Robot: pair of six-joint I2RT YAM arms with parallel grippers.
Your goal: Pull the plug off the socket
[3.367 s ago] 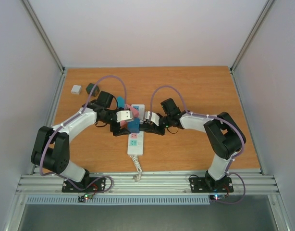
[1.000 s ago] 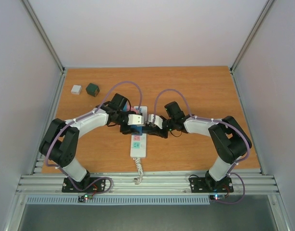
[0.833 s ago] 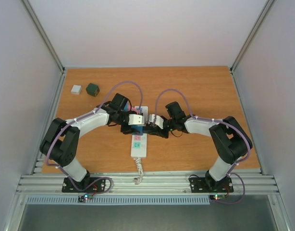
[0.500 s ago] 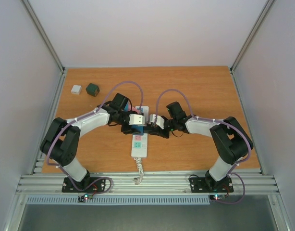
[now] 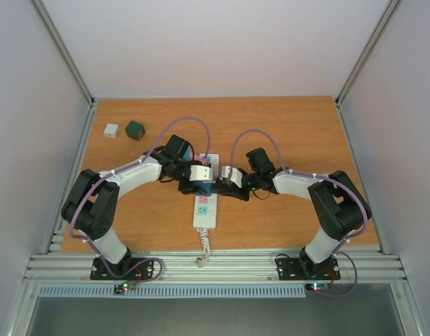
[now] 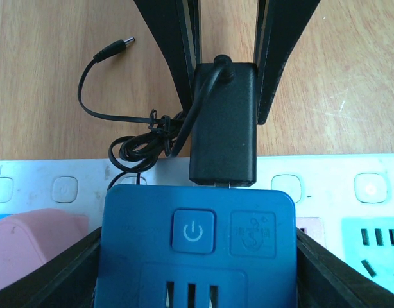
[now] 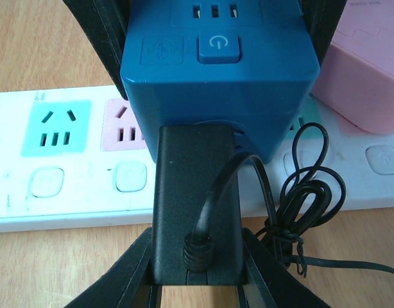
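The socket (image 5: 204,211), a long white power strip with pastel outlets, lies on the wooden table between the arms. A blue cube adapter (image 6: 197,237) stands over the strip (image 6: 325,186), and my left gripper (image 6: 197,256) is shut on its sides. A black plug (image 7: 184,192) sticks out of the cube's (image 7: 216,83) side face, with my right gripper (image 7: 197,263) shut on it. In the left wrist view a sliver of metal prong shows between the plug (image 6: 224,122) and the cube. The plug's thin black cord (image 6: 139,138) lies bundled on the strip and table.
A pink cube (image 7: 364,83) sits on the strip (image 7: 68,192) beside the blue one. A small white block (image 5: 111,129) and a dark green block (image 5: 135,129) lie at the table's far left. Walls close in on both sides.
Both arms, with the cube and plug, have drifted slightly to the right, and the strip shifted with them. The left gripper has closed on the cube; the right grip is unchanged.
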